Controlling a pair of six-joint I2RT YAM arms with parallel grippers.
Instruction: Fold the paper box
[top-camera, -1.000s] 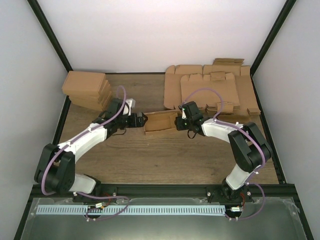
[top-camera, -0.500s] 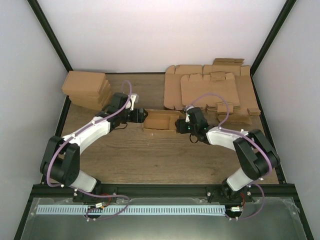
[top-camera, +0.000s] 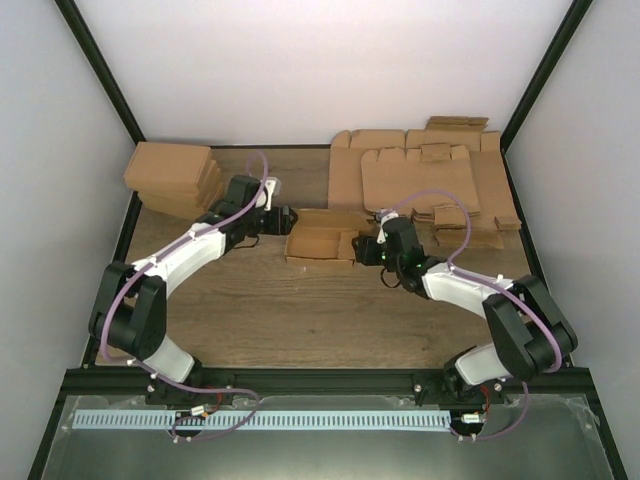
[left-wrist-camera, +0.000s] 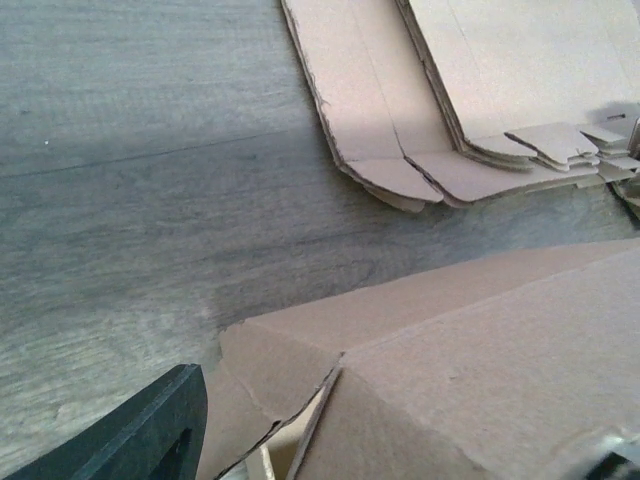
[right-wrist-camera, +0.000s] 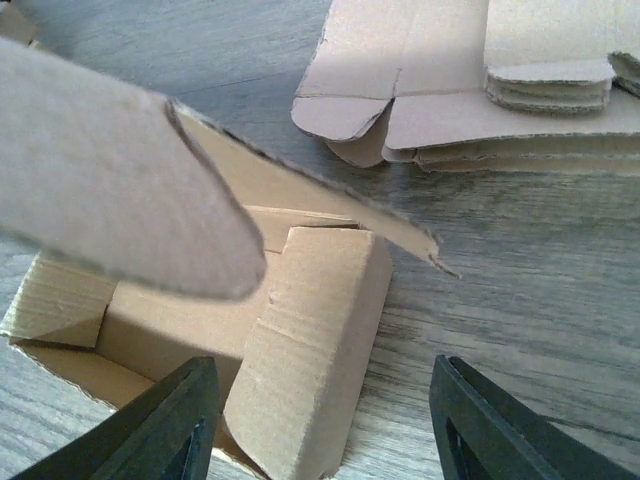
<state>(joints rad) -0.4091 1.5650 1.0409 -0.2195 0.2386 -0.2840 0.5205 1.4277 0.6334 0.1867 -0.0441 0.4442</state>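
Light-brown creased cardboard paper box (top-camera: 320, 243) lies btwn both claws, approx half done, walls up but ends & lid untucked; right gripper (top-camera: 362, 248) open, holding nothing; left gripper (top-camera: 284, 217) at box's left end, grip can't tell.

Paper box (top-camera: 320, 243) lies between left claw (top-camera: 287, 216) and right claw (top-camera: 358, 247) — sheets (top-camera: 415, 180) behind.

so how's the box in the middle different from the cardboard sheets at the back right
The paper box is partly folded, with walls raised around an open top; the cardboard sheets lie flat. The paper box is a single piece standing alone; the cardboard sheets are many, overlapping in a pile. The paper box covers far less area than the cardboard sheets. Both are plain light-brown cardboard with flaps.
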